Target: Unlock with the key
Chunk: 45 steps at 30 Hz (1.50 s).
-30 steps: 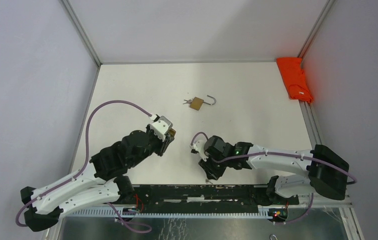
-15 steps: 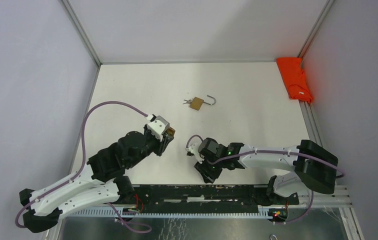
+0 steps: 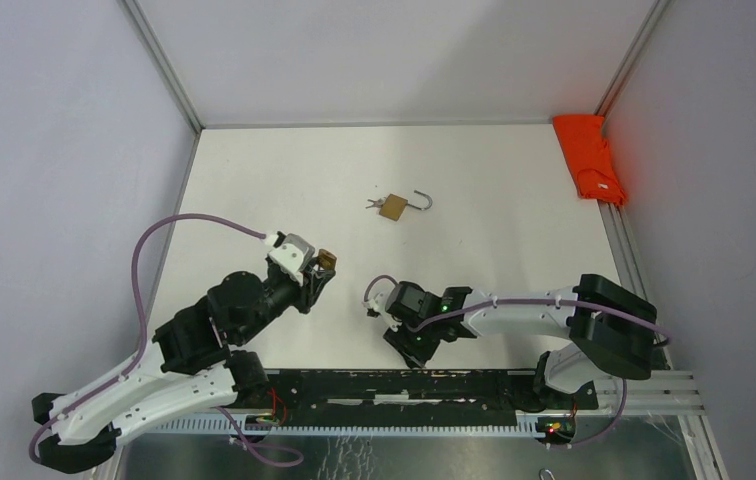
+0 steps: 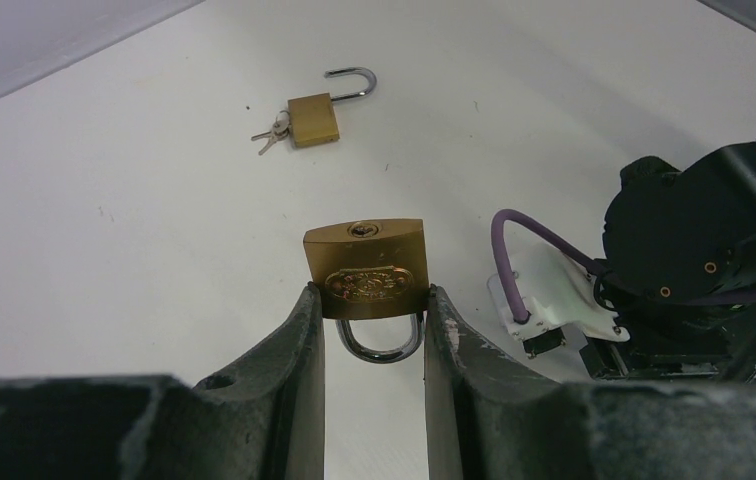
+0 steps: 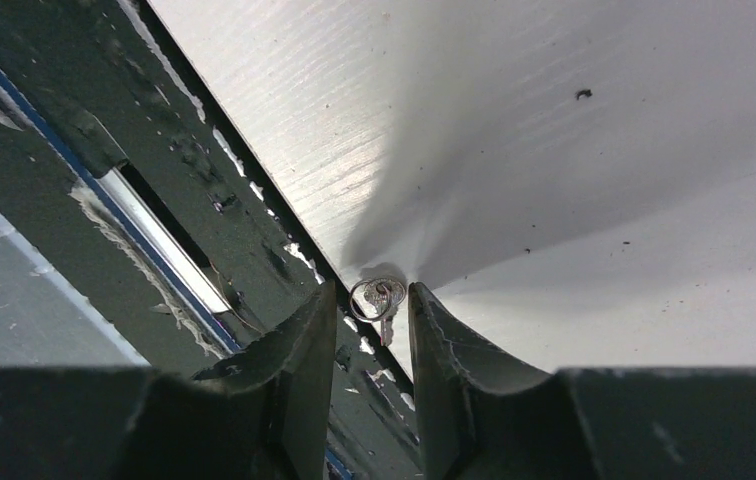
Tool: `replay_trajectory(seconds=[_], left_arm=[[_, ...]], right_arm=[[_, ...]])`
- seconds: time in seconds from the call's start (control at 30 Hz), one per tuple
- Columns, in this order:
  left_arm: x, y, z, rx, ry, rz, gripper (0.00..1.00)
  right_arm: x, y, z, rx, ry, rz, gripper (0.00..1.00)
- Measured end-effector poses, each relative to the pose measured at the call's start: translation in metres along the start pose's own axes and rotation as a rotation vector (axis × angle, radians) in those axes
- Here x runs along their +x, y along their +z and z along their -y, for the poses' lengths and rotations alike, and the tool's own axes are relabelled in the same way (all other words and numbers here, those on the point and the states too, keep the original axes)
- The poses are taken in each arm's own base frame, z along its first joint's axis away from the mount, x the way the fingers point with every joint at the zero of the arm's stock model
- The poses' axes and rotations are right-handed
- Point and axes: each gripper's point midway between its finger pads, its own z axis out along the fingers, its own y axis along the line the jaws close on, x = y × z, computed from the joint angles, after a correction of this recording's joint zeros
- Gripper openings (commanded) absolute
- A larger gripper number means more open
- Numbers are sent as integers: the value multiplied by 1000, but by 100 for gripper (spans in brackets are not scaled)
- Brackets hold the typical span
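Ahead of the left tool (image 4: 374, 300) free passage is offered over bare desk (image 4: 134, 220) up to the open padlock (image 4: 314, 118), while its right side is blocked by the right arm (image 4: 694, 250).

Boxed in on three sides by plain pale lavender-grey wall panels (image 3: 44, 150), joined at the back corners by slanting brushed-aluminium frame posts (image 3: 164, 70). Below, a matte white desk (image 3: 274, 170), speckled here and there with small dark flecks. Along the near edge, a black slotted mounting rail (image 3: 474, 385), scuffed to pale patches, then a scratched silvery metal sheet (image 3: 384, 455). At the right rim, a crumpled orange-red cloth (image 3: 588, 158) beside the aluminium side rail (image 3: 626, 250). Lit softly and evenly from above, with only faint shadows.
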Motion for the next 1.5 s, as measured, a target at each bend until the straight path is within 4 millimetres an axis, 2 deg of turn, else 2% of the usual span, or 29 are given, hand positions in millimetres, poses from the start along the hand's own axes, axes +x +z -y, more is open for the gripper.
replay_trajectory(seconds=[0.17, 0.3, 0.43, 0.87, 1.1, 1.27, 1.37, 1.5], left_arm=[[0, -2, -1, 0, -3, 5, 2], [1, -2, -1, 0, -2, 2, 2], [2, -2, -1, 0, -3, 1, 2], [1, -2, 0, 1, -11, 5, 2], [1, -2, -1, 1, -12, 6, 2], [2, -2, 0, 1, -10, 2, 2], [3, 0, 0, 2, -8, -4, 2], [3, 1, 2, 4, -8, -5, 2]], right_arm=[[7, 1, 2, 40, -6, -27, 36], [7, 1, 4, 57, -3, -32, 29], [6, 2, 6, 73, 0, -31, 28], [-16, 7, 10, 119, -6, -10, 0], [-22, 5, 20, 173, 3, 15, 0], [-39, -10, 25, 159, 50, 98, 0], [-55, -28, 30, 104, 121, 216, 0], [-67, -52, 41, 17, 222, 375, 0]])
